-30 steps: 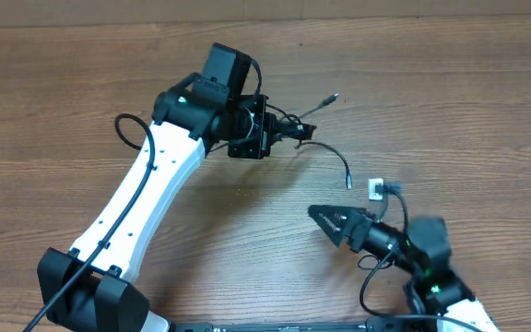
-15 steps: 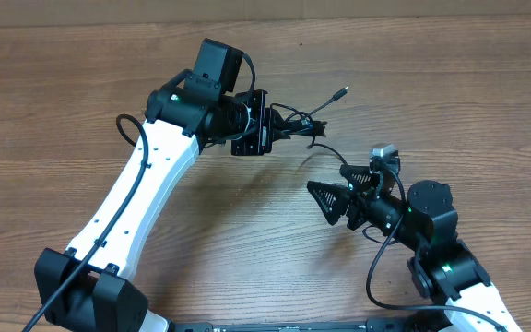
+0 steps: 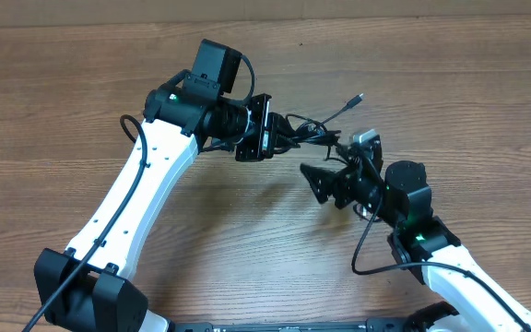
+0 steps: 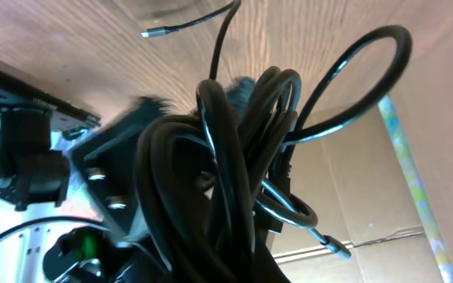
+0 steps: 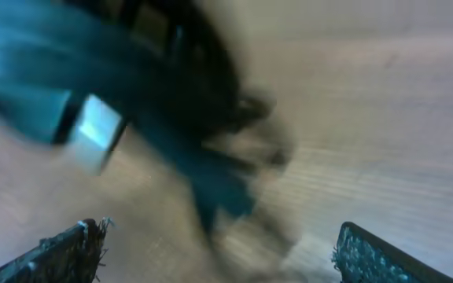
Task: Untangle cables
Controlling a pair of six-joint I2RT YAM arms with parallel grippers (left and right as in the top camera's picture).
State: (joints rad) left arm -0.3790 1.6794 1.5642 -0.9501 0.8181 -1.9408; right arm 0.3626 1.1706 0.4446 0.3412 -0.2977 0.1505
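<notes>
overhead, the left gripper (image 3: 277, 136) is clenching the knotted cables (image 3: 308, 129) above the frame's centre. just below them, the right gripper (image 3: 319, 184) is hanging with fingers (image 5: 65, 255) spread wide.

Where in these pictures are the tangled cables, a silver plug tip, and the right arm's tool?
tangled cables (image 4: 226, 181), left wrist view, middle of the black knot.
silver plug tip (image 3: 357, 96), overhead view, metal end of the loose cord.
right tool (image 5: 219, 240), right wrist view, midway between its two fingertips.
</notes>
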